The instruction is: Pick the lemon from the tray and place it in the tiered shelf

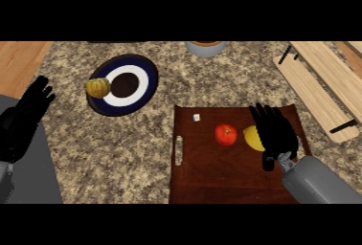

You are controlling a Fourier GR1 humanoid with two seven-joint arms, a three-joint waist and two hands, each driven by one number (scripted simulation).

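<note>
Right hand (277, 135) laid over the lemon (251, 138) on the tray (212, 177).

The lemon is seen near the tray's right edge, partly covered by the right hand, whose fingers are stretched out straight above it and are not closed round it. A tomato (225, 135) is set just beside the lemon, toward the tray's middle. The tiered shelf (322, 86) is found at the counter's (106, 153) far right corner. The left hand (28, 112) is held open, fingers up, at the counter's left edge, with nothing in it.
</note>
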